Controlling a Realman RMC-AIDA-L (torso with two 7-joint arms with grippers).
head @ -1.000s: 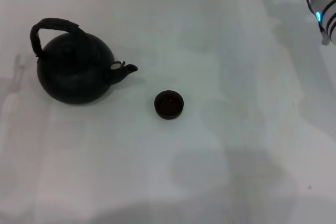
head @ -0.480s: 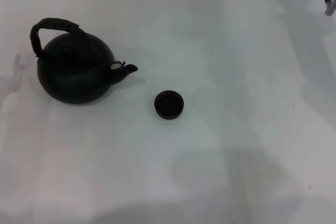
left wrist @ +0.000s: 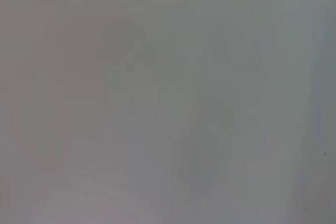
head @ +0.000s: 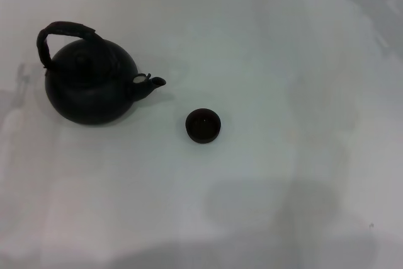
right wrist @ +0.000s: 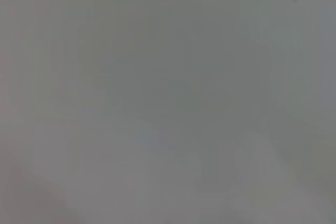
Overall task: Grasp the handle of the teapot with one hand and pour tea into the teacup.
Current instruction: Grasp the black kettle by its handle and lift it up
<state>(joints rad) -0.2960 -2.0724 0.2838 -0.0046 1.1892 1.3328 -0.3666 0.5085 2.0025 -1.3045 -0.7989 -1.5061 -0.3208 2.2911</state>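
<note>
The large matte black teapot [head: 90, 86] stands upright at the left of the white table in the head view, its short spout [head: 153, 82] pointing right. Its dark rough arched handle [head: 61, 34] loops over the top. The tiny dark teacup [head: 203, 125] stands to the right of the spout, a little nearer to me and apart from the pot. Neither gripper shows in the head view. Both wrist views show only plain grey surface.
The white table [head: 283, 92] stretches to the right and front of the cup, with soft shadows on it. Nothing else stands on it.
The right arm, seen at the top right corner one second ago, has drawn out of the head view. The teapot and cup have not moved.
</note>
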